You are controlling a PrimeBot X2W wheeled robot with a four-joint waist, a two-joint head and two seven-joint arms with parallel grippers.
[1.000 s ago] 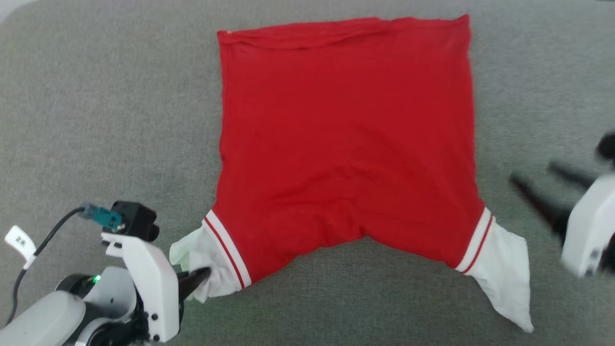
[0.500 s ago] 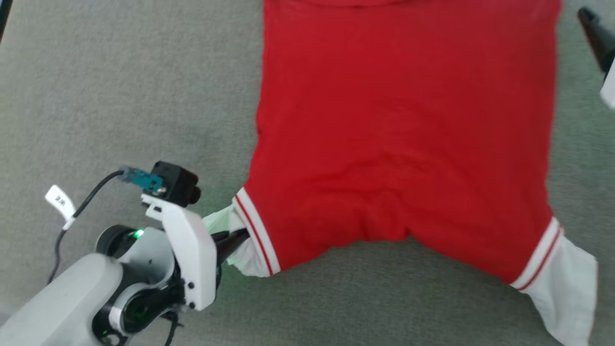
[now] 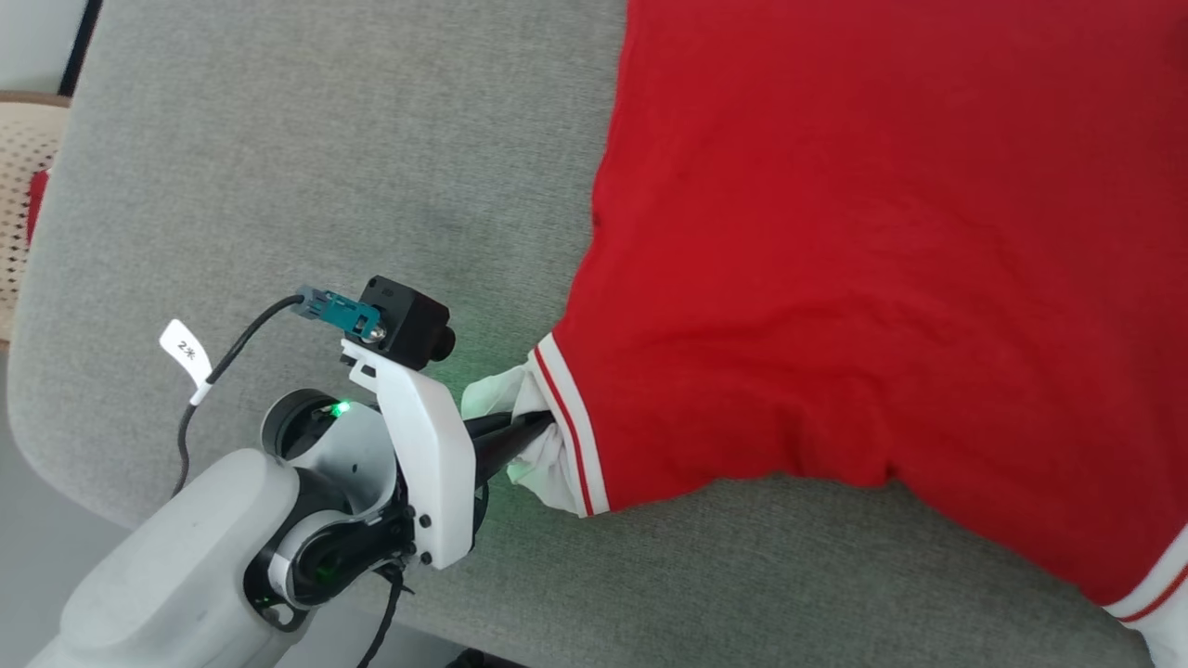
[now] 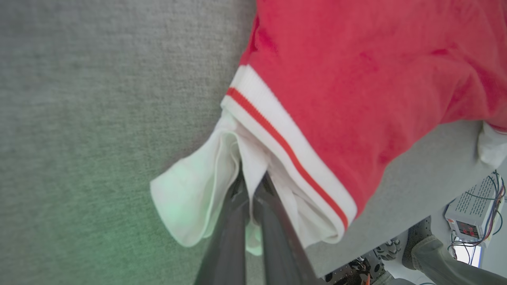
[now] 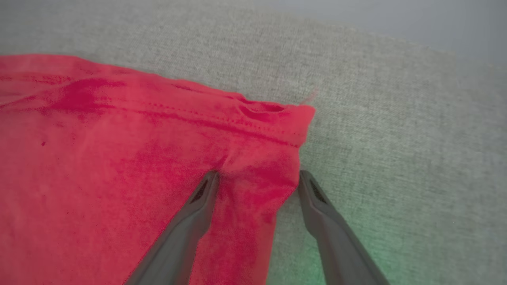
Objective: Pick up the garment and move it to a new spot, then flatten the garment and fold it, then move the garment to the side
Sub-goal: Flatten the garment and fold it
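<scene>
1 garment [image 3: 835, 232]; 2 claws: L claw [image 3: 538, 425], R claw [image 5: 257, 176].

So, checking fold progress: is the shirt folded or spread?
Spread: the garment lies open across the grey surface, no fold over its body.

Grey woven-fabric tabletop [image 3: 278, 139] with a rounded corner, odds and ends beyond its edges.
A pale woven cane panel [image 3: 19, 148] stands past its left edge; a white electronics box with a red digit display [image 4: 473, 209], trailing coloured wires, sits below its near edge.
</scene>
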